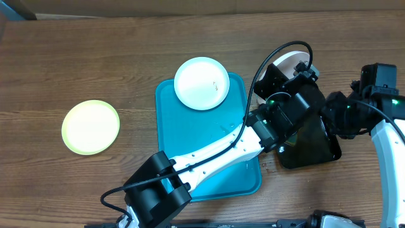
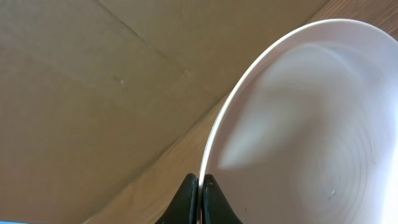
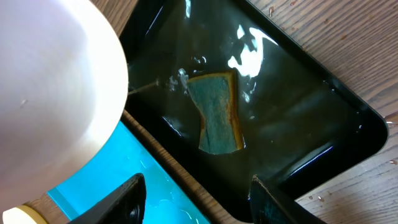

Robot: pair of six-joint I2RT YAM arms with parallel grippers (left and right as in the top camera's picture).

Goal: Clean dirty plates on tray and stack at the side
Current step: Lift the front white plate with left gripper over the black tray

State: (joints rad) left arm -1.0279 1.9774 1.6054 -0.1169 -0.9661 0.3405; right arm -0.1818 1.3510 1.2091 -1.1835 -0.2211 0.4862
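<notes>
The left pincer [image 2: 200, 188] clamps the white plate [image 2: 311, 124] by its rim, tilted, likely for scrubbing; the right pincer [image 3: 198, 195] gapes above the sponge [image 3: 217, 112].

Surface: dark brown wood-grain bench [image 1: 76, 57], evenly lit. Beyond its edge: plain beige creased cardboard-like panel [image 2: 74, 93].

Turquoise tray [image 1: 183, 126], white plate [image 1: 201, 83], yellow-green plate [image 1: 90, 126], black tray [image 1: 316, 151].
</notes>
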